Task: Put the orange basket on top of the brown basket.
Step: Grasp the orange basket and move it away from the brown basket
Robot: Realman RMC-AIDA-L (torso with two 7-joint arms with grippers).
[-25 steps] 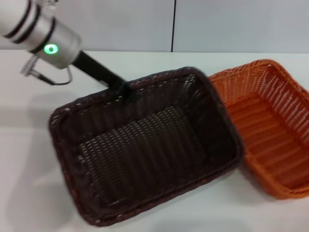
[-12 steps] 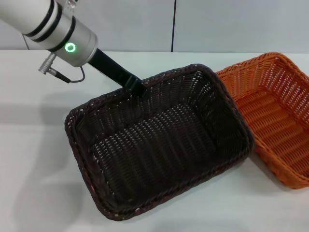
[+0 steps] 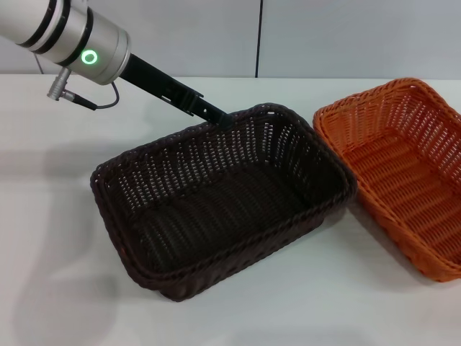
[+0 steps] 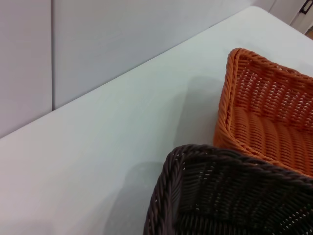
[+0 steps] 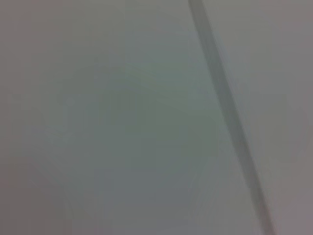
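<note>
the left gripper [image 3: 220, 115] is at the far rim of the brown basket [image 3: 216, 209], mid-table. the orange basket [image 3: 403, 173] is sitting beside it toward the table's right edge, long axis running front to back, nearer the unseen right arm.

The left arm enters the head view from about 10 o'clock, its silver wrist section ringed with dark bands and showing a lit green ring. A grey cable loops beneath that section. From the wrist a slim black link slants down toward 4 o'clock, ending in the left hand [image 3: 216, 115], which sits at the far rim of the brown basket [image 3: 216, 209], at roughly 12 o'clock on it. Whether its fingers are parted or closed cannot be made out. The right arm and right hand show in no view.
</note>
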